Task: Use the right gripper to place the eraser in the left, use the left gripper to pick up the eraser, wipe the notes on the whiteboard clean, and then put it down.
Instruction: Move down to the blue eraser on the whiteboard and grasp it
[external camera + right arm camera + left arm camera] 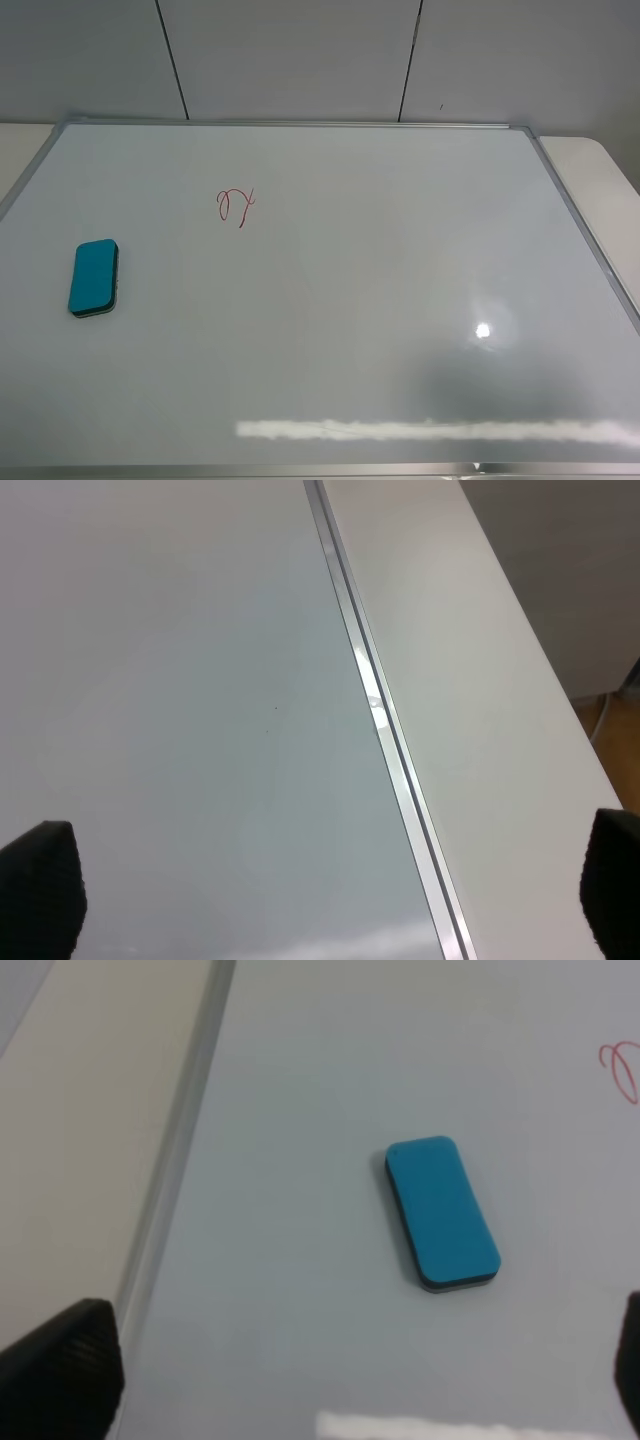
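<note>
- While the eraser (pixel 94 278) lies flat on the whiteboard (pixel 350 300), teal face up and dark felt down, nothing is touching it.
- Seen from the high camera, it sits at about 9 o'clock on the board, near the frame on that side, with its long axis running roughly 12 to 6.
- From the eraser, the notes (pixel 237 206) are at about 2 o'clock: a small red scribble, well apart from it.
- Below the left wrist camera the eraser lies ahead of the left claw (pixel 345 1370), between the lines of its two black fingers (pixel 60 1370) and clear of both.
- That claw stands wide apart, holds nothing, and hovers above the board near the silver frame (pixel 175 1160) and the pale tabletop (pixel 80 1110).
- Only the fingertips show, so the rest of the left arm's pose cannot be told.
- Out of the high camera's view, toward the near right corner of the board, the right claw (pixel 325 890) also has its fingers spread wide and holds nothing, well apart from the eraser.
- It hangs over the frame on that side, one fingertip above the board and the other above the tabletop.
</note>
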